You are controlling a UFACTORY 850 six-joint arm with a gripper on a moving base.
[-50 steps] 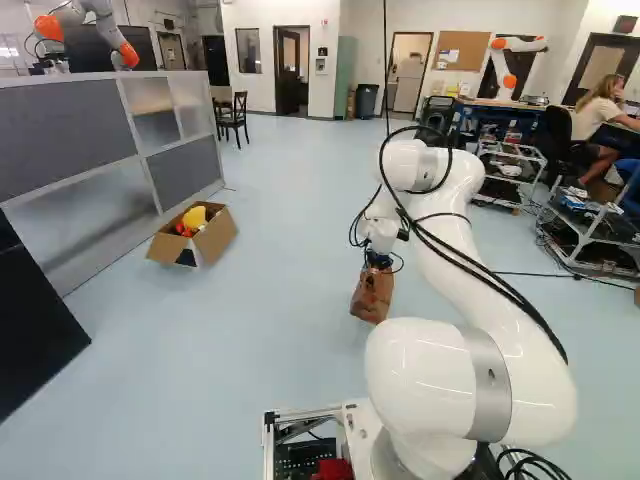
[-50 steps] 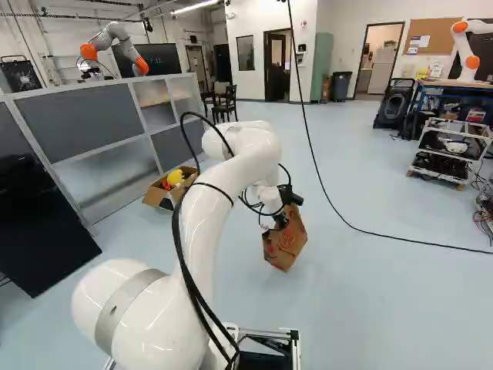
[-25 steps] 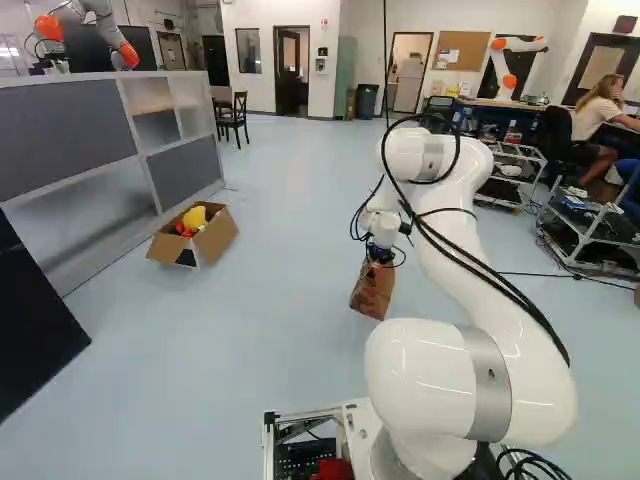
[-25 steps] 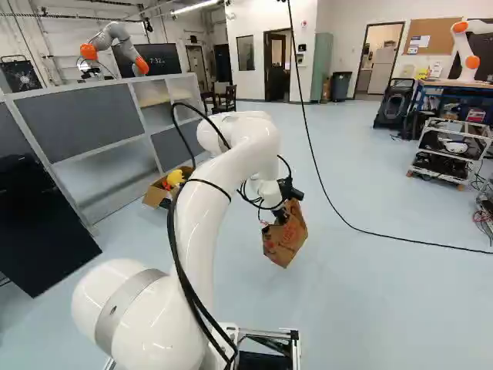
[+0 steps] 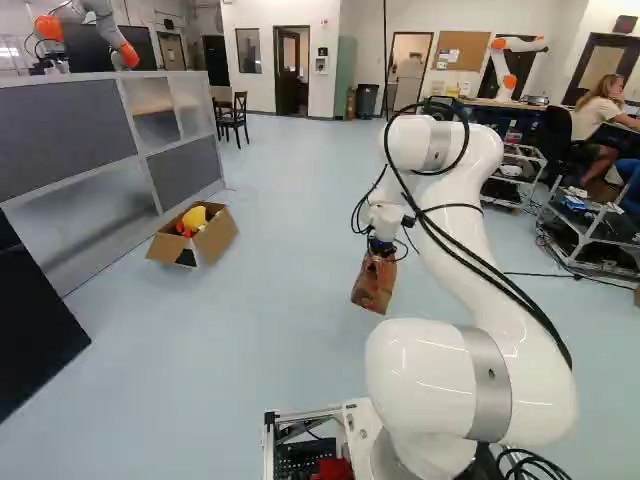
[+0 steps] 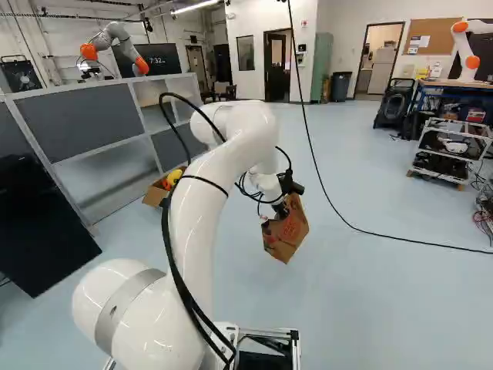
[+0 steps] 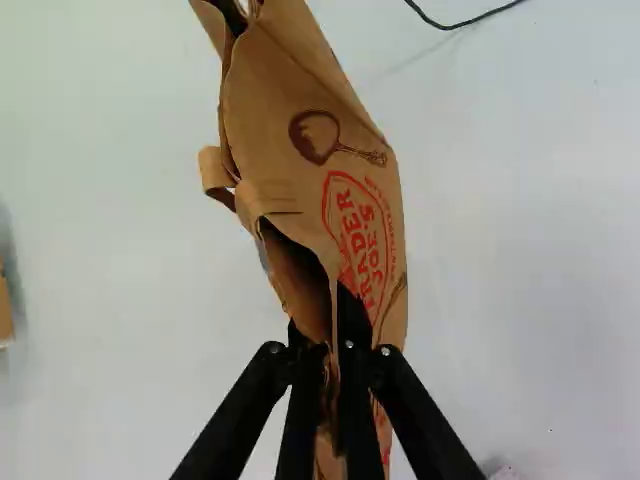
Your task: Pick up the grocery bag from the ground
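Paper bag point(image 6: 286, 237) hangs tilted over the floor point(image 6: 370, 308), caught in the gripper point(image 6: 282, 209)

The jaws have it: from the wrist view I see them pinching the brown paper bag, one black finger on either side of its wall near the open mouth. Ahead of them the mouth gapes dark, and a loose paper handle point(image 7: 213, 172) sticks out from its edge. Red print and a little brown drawing run down one face. In the right base view the bag hangs at a slant, one corner lowest.

Above it comes the big white arm point(image 6: 199, 223), bent over, with black cables point(image 6: 171, 258) looping along it.

Farther out, at the left of the left base view, an open cardboard box point(image 5: 215, 238) sits on the floor near a grey partition point(image 5: 75, 110), something yellow point(image 5: 195, 216) inside. At the right of the right base view, a black cord point(image 6: 370, 233) trails across the floor. Behind the partition stands another robot point(image 6: 115, 35), white with orange joints.
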